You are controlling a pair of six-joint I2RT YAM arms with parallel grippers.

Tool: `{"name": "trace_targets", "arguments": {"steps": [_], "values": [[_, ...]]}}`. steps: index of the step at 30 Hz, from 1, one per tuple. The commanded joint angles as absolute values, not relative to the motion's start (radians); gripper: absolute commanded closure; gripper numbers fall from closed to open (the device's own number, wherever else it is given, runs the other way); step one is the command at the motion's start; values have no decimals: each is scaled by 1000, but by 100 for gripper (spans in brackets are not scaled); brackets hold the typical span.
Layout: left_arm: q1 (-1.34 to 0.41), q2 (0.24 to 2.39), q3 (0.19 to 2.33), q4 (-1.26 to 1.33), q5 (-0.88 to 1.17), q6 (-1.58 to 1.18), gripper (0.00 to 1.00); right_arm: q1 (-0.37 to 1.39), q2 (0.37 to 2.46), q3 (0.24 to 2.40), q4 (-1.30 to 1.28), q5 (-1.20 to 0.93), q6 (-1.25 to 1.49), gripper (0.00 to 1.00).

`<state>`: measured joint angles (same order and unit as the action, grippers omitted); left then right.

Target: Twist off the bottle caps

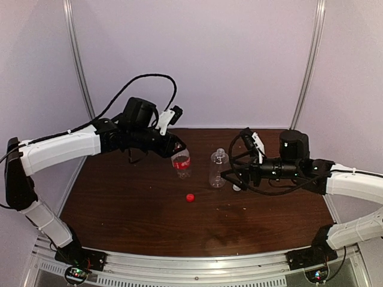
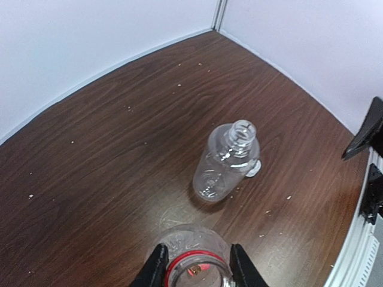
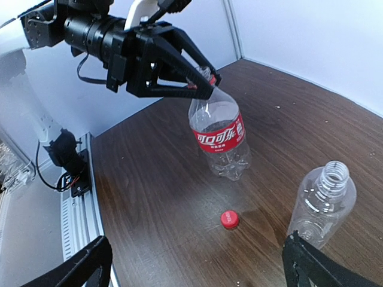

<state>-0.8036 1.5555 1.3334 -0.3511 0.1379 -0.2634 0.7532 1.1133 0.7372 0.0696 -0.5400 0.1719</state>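
The small bottle with a red label (image 1: pixel 182 164) leans, uncapped, and my left gripper (image 1: pixel 178 149) is shut on its neck; in the left wrist view the fingers (image 2: pixel 157 268) flank the open red-ringed mouth (image 2: pixel 197 270). I cannot tell whether its base touches the table. The red cap (image 1: pixel 190 197) lies loose on the table in front of it (image 3: pixel 230 219). The taller unlabelled bottle (image 1: pixel 218 168) stands upright and open (image 3: pixel 321 203), with the white cap (image 1: pixel 237 188) lying by its base (image 2: pixel 254 170). My right gripper (image 1: pixel 230 167) is wide open and empty (image 3: pixel 197 266), just right of the tall bottle.
The dark wooden table (image 1: pixel 131 203) is bounded by white walls at the back and sides. A metal rail (image 1: pixel 191 272) with the arm bases runs along the near edge. The left arm (image 3: pixel 119 42) reaches over the table's left half.
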Motion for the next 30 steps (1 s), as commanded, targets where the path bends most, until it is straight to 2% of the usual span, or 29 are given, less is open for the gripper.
{"name": "trace_targets", "arguments": {"steps": [1, 13, 21, 27, 30], "values": [[-795, 1625, 1376, -305, 36, -207, 100, 746, 1064, 731, 21, -354, 230, 0], [-793, 1823, 1428, -194, 30, -227, 100, 735, 1054, 730, -29, -288, 256, 0], [-793, 1870, 1407, -167, 31, -249, 98, 729, 1057, 723, -32, -279, 261, 0], [-793, 1894, 1396, -163, 45, -260, 94, 726, 1060, 723, -31, -280, 262, 0], [-793, 1893, 1394, -169, 46, -262, 87, 724, 1060, 724, -33, -279, 262, 0]]}}
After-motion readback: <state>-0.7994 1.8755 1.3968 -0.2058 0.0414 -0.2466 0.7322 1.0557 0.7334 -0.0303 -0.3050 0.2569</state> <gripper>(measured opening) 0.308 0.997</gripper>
